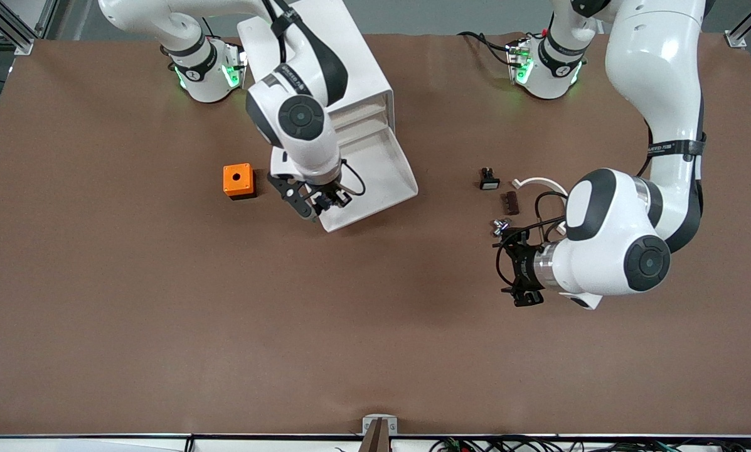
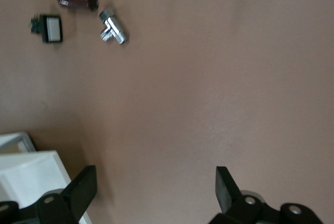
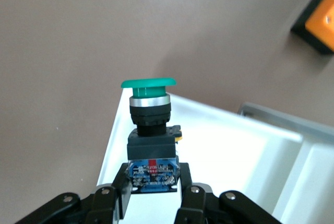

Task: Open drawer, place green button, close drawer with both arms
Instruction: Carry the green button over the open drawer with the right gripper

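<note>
The drawer (image 1: 375,179) stands pulled out of the white cabinet (image 1: 344,69), its shallow tray reaching toward the front camera from the cabinet's face. The cabinet sits on the brown worktop (image 1: 162,314) near the right arm's base.

The right tool (image 1: 315,199) hangs over the front corner of the open drawer, on the side toward the orange box (image 1: 238,180). Its fingers are clamped narrow on the button (image 3: 150,130), gripping the black-and-blue body while the green cap points away from the wrist. In the right wrist view the button sits above the drawer's white rim, at the tray's edge, with bare worktop showing past the rim. I cannot tell whether the button touches the tray.

The orange box with a hole in its top rests on the worktop beside the drawer, toward the right arm's end and apart from the tray.

The left arm waits: the left tool (image 1: 521,271) hovers over bare worktop toward the left arm's end, well apart from the drawer. In the left wrist view its fingers (image 2: 225,186) stand wide with nothing between them.

Farther from the front camera than the left tool lies a cluster of small parts: a black-and-white switch (image 1: 489,179), a dark brown block (image 1: 511,202), a small silver metal fitting (image 1: 499,226) and a white curved piece (image 1: 538,183). They lie near one another, between the drawer and the left arm.
</note>
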